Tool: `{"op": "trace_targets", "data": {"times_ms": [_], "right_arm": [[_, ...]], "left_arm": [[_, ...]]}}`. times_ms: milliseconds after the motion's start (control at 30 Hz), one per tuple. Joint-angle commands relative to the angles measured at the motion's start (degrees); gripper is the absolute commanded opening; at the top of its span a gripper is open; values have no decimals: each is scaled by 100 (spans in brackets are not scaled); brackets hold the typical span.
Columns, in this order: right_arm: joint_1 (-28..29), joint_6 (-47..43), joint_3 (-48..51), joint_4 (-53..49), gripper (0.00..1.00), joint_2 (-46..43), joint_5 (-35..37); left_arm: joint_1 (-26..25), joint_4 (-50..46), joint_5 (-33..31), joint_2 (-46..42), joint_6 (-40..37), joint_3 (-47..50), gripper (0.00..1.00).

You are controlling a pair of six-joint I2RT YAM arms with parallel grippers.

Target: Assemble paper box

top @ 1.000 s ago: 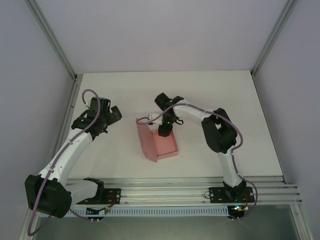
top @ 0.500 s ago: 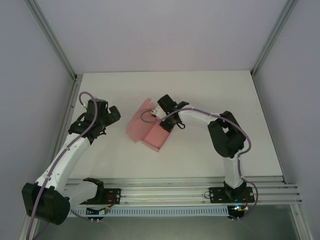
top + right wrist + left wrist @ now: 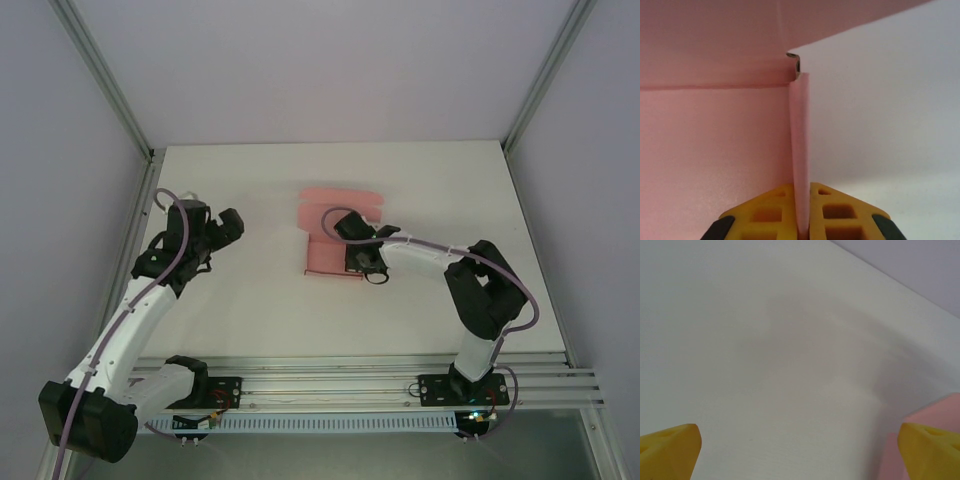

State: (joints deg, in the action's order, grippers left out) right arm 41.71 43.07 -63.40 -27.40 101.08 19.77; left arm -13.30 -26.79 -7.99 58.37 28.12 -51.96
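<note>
The pink paper box (image 3: pixel 345 200) lies on the white table (image 3: pixel 450 190), a bit past the middle and away from the arms. It is not a shut box. One wide flap lies flat on the far side. The part nearer the arms has low walls folded up.

The right pincer (image 3: pixel 356 264) is down at the near right side of the box. Its arm bends in from the right and sits low over the table. In the right wrist view, the right pincer (image 3: pixel 801 215) is squeezed tight on a thin side wall of the paper box (image 3: pixel 715 145). The wall stands up on its edge and runs straight away from the camera, right between the two yellow fingers (image 3: pixel 767 215). The fingers touch the paper on both sides. To the left of the wall is the pink floor of the box. At the wall's far end, another pink part goes across. There is a little gap at the corner where they meet. To the right of the wall is bare white table (image 3: pixel 880 110).

The left pincer (image 3: pixel 226 226) is over the left side of the table, well apart from the box. It is wide open and holds nothing. In the left wrist view, its yellow fingertips (image 3: pixel 667 450) sit far apart in the bottom corners, with bare table (image 3: pixel 790 340) between them. A pink corner of the paper box (image 3: pixel 942 412) peeks in at the right edge, just above the right fingertip.
</note>
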Motion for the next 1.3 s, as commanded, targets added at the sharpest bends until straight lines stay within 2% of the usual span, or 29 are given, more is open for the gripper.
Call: {"op": "trace_targets", "data": {"times_ms": [0,100,267,433,500,633,733,800,833,933,1000,1133,1267], "right_arm": [[53,568,-3,321,9,-52,91],[54,385,-115,102,10,86,85],[145,-23,13,120,13,44,305],[190,-151,-71,1,23,-35,416],[193,-322,-123,60,32,-118,250],[168,-831,-285,56,42,-503,333],[-113,-1549,-279,209,65,-825,353],[-467,-2187,-290,352,77,-959,-215],[-743,-2713,-300,466,81,-992,-850],[-1371,-3875,-463,647,86,-894,-1982],[-1735,-4249,-833,414,86,-702,-2350],[-2256,-4981,-1883,-432,81,7,-3609],[-2308,-5349,-2713,-1178,76,707,-3602]], "left_arm": [[56,897,1275,49,-397,330,100],[55,1027,1808,180,-712,371,100],[42,1034,2233,542,-1064,250,100],[-20,1447,2469,852,-1184,210,100],[-41,1487,2667,979,-1364,115,100],[-85,1671,3138,1317,-1983,-42,100],[-95,1452,3166,1869,-2387,-492,100],[-94,1211,3299,2345,-2564,-908,100],[-87,1126,3449,2617,-2700,-1124,100],[-87,481,4080,3377,-3438,-1853,96],[-88,-106,4467,3831,-4062,-2415,91],[-91,-1196,4627,4735,-4830,-3545,85],[-98,-1910,4853,5413,-5136,-4375,74]]}}
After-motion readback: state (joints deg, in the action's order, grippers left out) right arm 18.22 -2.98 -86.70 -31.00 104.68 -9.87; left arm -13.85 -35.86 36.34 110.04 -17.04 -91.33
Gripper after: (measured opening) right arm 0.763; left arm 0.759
